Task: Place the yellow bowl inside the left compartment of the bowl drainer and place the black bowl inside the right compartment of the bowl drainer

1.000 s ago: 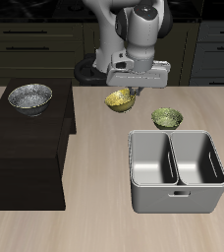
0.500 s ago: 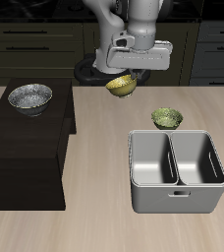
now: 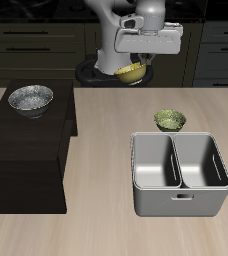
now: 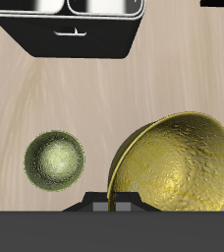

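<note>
Higher now than a moment ago, the gripper (image 3: 134, 68) has carried the yellow bowl (image 3: 131, 72) well above the tabletop (image 3: 106, 225), its fingers clenched on the bowl's rim. Below, the bowl drainer (image 3: 181, 203) sits near the front edge, the small green bowl (image 3: 170, 120) just behind it. The black bowl (image 3: 31, 98) rests on the dark cabinet (image 3: 26, 165).

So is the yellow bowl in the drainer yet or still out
Out. The yellow bowl hangs in the gripper above the table; both bowl drainer wells look empty.
</note>
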Available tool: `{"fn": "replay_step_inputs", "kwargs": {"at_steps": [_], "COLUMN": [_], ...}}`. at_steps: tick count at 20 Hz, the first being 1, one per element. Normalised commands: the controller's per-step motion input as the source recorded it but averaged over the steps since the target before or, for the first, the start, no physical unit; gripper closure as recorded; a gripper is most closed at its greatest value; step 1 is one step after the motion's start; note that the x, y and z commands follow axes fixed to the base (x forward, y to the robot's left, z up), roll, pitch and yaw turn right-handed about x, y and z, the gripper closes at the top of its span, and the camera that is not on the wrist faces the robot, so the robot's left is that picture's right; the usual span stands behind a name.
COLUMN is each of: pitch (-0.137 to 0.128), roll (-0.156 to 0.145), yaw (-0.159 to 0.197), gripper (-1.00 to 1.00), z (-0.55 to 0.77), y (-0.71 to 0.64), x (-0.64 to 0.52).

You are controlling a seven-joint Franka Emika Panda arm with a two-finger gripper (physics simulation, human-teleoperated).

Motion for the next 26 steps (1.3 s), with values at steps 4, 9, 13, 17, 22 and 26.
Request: {"fn": "replay_step_inputs", "kwargs": {"at_steps": [4,9,13,17,22,26], "pitch": [-0.004,0.005,-0.003,0.003,0.008,0.030], "roll": [0.016,0.013,0.002,-0.003,-0.010,-0.008], "yaw": [0.004,-0.006,-0.010,-0.010,-0.012,-0.011], "gripper": [1.00,1.00,1.00,1.00,1.00,1.00], "z": [0.09,0.11,0.12,0.16,0.12,0.13], "y": [0.12,0.19,0.13,0.25,0.19,0.25], "x": [0.06,0.16,0.17,0.30,0.29,0.37]}}
